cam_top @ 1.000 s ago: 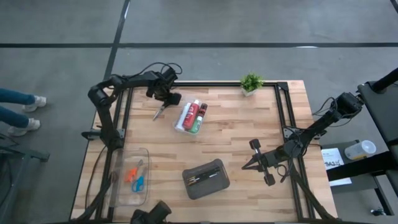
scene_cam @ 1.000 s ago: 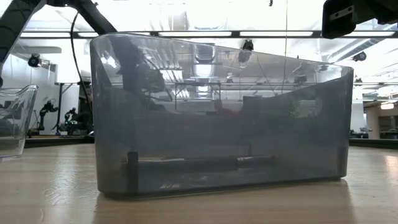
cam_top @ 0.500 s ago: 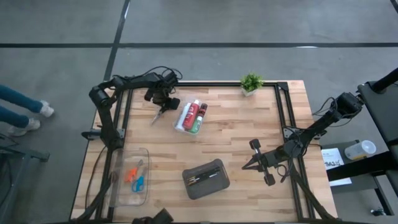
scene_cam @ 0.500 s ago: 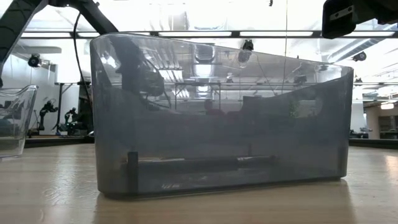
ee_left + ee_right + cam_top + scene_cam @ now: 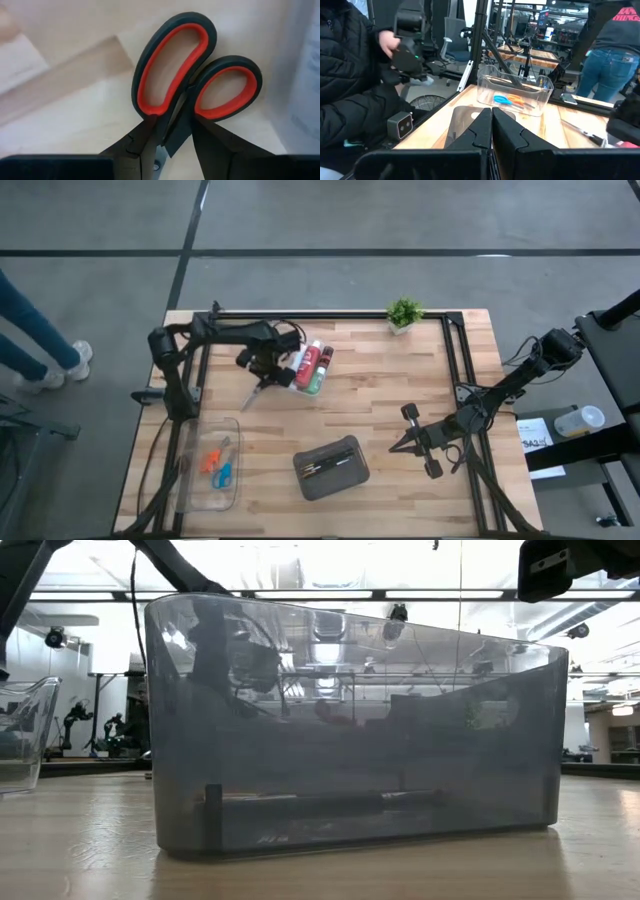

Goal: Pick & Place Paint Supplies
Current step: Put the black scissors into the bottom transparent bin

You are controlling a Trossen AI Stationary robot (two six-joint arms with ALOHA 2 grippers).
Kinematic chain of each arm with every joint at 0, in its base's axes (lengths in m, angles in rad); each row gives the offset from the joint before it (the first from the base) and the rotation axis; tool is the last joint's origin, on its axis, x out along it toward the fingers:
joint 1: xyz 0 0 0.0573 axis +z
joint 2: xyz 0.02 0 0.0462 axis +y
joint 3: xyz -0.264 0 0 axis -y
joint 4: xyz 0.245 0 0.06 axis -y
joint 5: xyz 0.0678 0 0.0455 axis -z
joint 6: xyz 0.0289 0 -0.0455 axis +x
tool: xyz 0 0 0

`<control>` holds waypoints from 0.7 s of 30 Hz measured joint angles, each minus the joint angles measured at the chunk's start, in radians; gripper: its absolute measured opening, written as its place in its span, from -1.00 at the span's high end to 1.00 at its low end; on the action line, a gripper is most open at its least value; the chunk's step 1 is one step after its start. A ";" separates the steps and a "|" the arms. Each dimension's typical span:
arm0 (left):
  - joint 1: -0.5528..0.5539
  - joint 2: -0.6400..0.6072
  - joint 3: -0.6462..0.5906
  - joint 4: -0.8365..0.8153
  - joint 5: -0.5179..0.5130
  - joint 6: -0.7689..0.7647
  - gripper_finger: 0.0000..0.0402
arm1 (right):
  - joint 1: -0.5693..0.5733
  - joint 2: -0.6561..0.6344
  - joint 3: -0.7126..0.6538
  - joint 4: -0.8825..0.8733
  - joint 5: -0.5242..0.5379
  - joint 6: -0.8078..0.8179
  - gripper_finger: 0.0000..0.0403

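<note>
My left gripper (image 5: 262, 373) is shut on the red-handled scissors (image 5: 254, 388), just left of the clear box (image 5: 283, 383) holding the red, white and green paint tubes (image 5: 311, 366). In the left wrist view the scissors' two red loops (image 5: 172, 65) stand beyond the gripper (image 5: 175, 147). Orange and blue scissors (image 5: 217, 464) lie in a clear box (image 5: 232, 430) at the near left. Thin brushes (image 5: 326, 468) lie in the dark grey case (image 5: 350, 448). My right gripper (image 5: 394, 448) is shut and empty, raised at the near right. My left gripper pinches the scissors at the neck (image 5: 172, 131), just below the two handle loops, between its two fingers (image 5: 142, 145). The fingers come from above. The blades (image 5: 248, 397) stick out below toward the table's near-left; the scissors look close to the table.
A small potted plant (image 5: 404, 312) stands at the far edge. The dark grey case (image 5: 350, 730) fills the low view. People stand beyond the table in the right wrist view (image 5: 350, 75). A person's legs (image 5: 40, 330) show left of the table.
My left gripper has carried the red-handled scissors from the far-left part of the table toward the near edge, alongside the paint-tube box, still shut on them. The person at the left has walked on.
</note>
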 joint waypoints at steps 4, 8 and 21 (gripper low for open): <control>-0.060 -0.035 -0.008 -0.005 -0.021 -0.079 0.35 | 0.000 0.000 0.000 0.000 0.000 0.000 0.96; -0.087 -0.090 -0.026 -0.024 -0.030 -0.139 0.35 | 0.000 0.000 0.000 0.000 0.000 0.000 0.96; -0.070 -0.138 -0.038 0.109 -0.143 0.023 0.35 | -0.001 0.000 0.000 0.000 0.000 0.000 0.96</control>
